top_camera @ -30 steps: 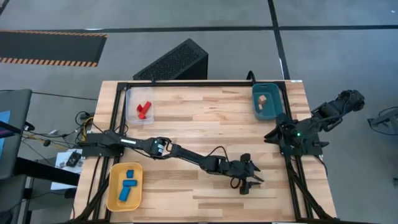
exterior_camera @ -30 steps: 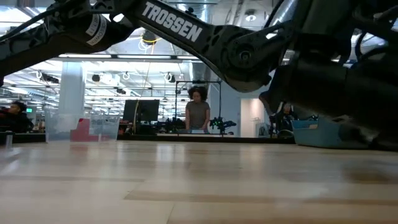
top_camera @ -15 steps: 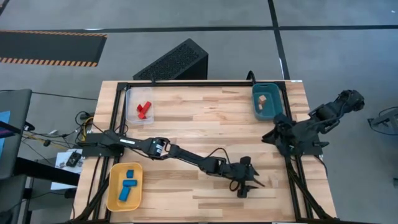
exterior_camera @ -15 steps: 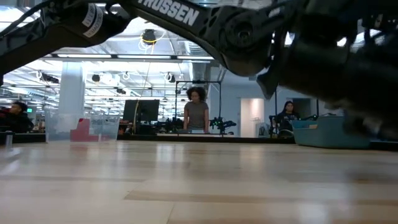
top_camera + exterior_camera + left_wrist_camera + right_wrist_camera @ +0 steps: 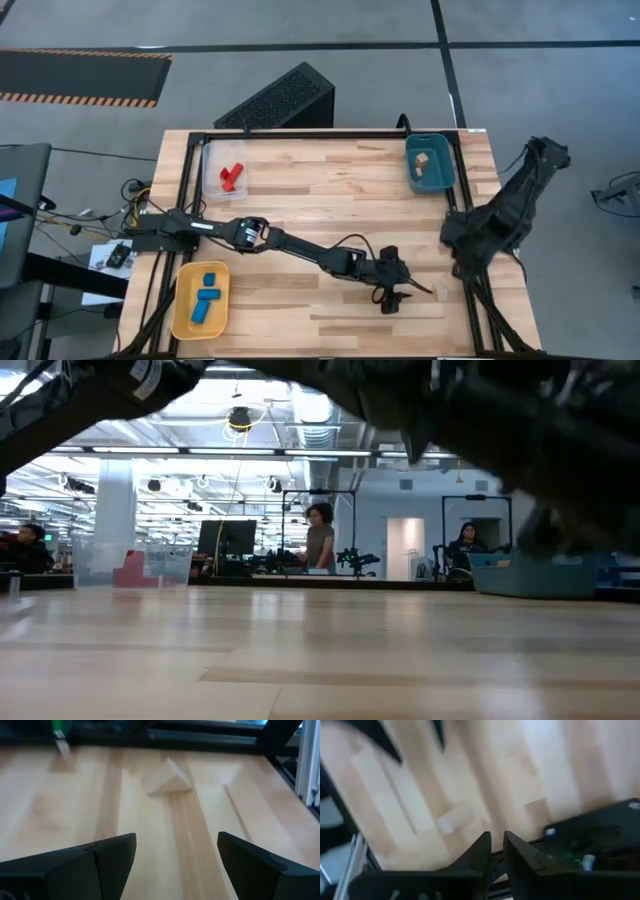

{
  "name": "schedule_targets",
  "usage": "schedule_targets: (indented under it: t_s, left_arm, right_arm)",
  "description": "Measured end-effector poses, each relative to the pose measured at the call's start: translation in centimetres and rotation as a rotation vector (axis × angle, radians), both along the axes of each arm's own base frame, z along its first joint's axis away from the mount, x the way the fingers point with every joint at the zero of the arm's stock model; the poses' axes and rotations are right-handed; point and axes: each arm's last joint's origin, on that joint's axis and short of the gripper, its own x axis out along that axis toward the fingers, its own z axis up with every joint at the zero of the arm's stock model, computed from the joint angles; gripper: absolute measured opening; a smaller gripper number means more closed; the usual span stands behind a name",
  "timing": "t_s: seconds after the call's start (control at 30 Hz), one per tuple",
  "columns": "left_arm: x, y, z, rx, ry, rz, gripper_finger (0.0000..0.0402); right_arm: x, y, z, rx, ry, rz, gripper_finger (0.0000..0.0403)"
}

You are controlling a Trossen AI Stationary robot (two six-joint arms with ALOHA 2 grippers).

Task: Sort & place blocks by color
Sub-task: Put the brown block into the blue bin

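On the desk (image 5: 330,200), well away from the teal tray (image 5: 428,163), I see my left pincer (image 5: 176,855) wide open and holding nothing. The teal tray holds the pale wood block (image 5: 422,163). Far from it, the red blocks (image 5: 232,176) lie in the clear tray (image 5: 212,160) and the blue blocks (image 5: 206,297) in the yellow tray (image 5: 182,300). My right pincer (image 5: 497,846), beside the teal tray's desk edge, is almost closed and empty.

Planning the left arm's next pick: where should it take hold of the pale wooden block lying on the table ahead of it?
The pale block looks wedge-shaped, though blurred. Probably bring the open left gripper down from above and close on its flat upright sides, not the slope, where the grip could slip. The right gripper is moving at the right edge of the table.
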Motion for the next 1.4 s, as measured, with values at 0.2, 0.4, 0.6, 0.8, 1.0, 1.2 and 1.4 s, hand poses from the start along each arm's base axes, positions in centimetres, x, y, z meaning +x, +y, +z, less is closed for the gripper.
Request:
schedule_targets:
  t_s: [0.2,0.4,0.6,0.8,1.0,1.2,1.4]
  left_arm:
    - [-1.2,0.7,4.3,0.130,0.064,0.026,0.0272]
    - [-2.6,1.1,9.7,0.152,0.038,0.040,0.0272]
    - [-4.3,1.5,13.6,0.066,0.070,0.094,0.0272]
    - [-5.7,2.0,15.5,0.048,0.124,0.165,0.0272]
    - [-6.4,2.4,16.6,0.061,0.122,0.249,0.0272]
    - [-6.9,1.5,16.2,0.080,0.170,0.233,0.0272]
    - [-7.6,0.8,15.7,0.098,0.239,0.224,0.0272]
  right_arm:
    - [-0.4,3.6,-4.1,-0.019,0.052,0.040,0.0063]
    - [-1.3,4.9,-9.0,0.136,0.057,-0.246,0.0076]
    - [-1.6,5.0,-10.4,0.198,0.080,-0.432,0.0156]
    - [-1.2,5.5,-10.7,0.229,0.082,-0.489,0.0269]
    - [-0.3,6.8,-12.3,0.193,0.090,-0.502,0.0300]
    - [1.1,7.4,-13.7,0.197,0.107,-0.560,0.0299]
    - [1.7,7.6,-14.1,0.180,0.182,-0.580,0.0257]
